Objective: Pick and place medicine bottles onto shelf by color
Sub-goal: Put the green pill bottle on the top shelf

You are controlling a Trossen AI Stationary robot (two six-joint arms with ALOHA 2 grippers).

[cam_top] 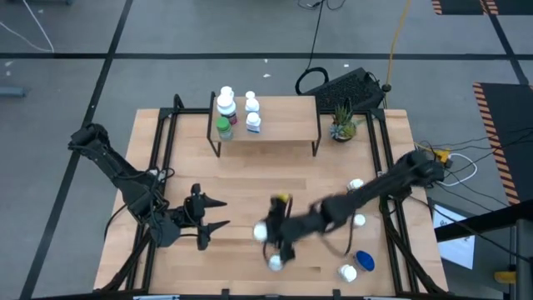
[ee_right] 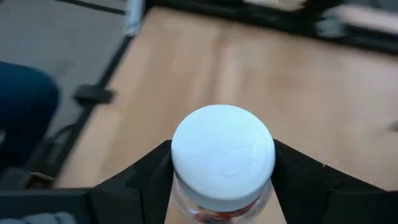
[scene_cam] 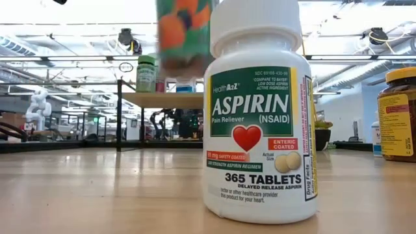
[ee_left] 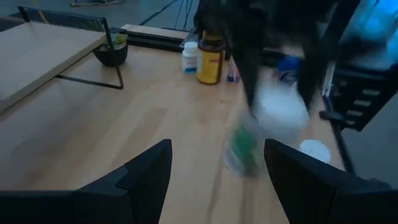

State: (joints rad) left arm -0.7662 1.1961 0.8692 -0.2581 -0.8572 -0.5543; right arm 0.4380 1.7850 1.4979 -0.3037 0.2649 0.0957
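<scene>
My right gripper [cam_top: 273, 233] is shut on a white-capped medicine bottle [ee_right: 222, 152] with an orange and green label [scene_cam: 185, 32], mid-table toward the near edge. My left gripper [cam_top: 220, 214] is open and empty, to its left; its fingers frame tabletop and part of that bottle in the left wrist view [ee_left: 217, 162]. A white aspirin bottle [scene_cam: 257, 117] stands by the near edge [cam_top: 275, 263]. The shelf [cam_top: 283, 112] at the far side carries white bottles [cam_top: 226, 100] and a green one [cam_top: 223, 127], all upright on their bases. An amber bottle [cam_top: 283, 198] stands toward the table's right edge. My right gripper pinches the bottle between its two fingers [ee_right: 149, 171], which sit on opposite sides of its upper body just under the white cap [ee_right: 181, 186]. The fingers come slanting down from the table's right. The bottle hangs clear of the table, its cap up.
Several more bottles stand near the right edge: white ones [cam_top: 356, 185] [cam_top: 360, 221] [cam_top: 348, 272] and a blue-capped one [cam_top: 364, 261]. A small potted plant [cam_top: 341, 125] stands right of the shelf. Bare wood lies between the shelf and the grippers.
</scene>
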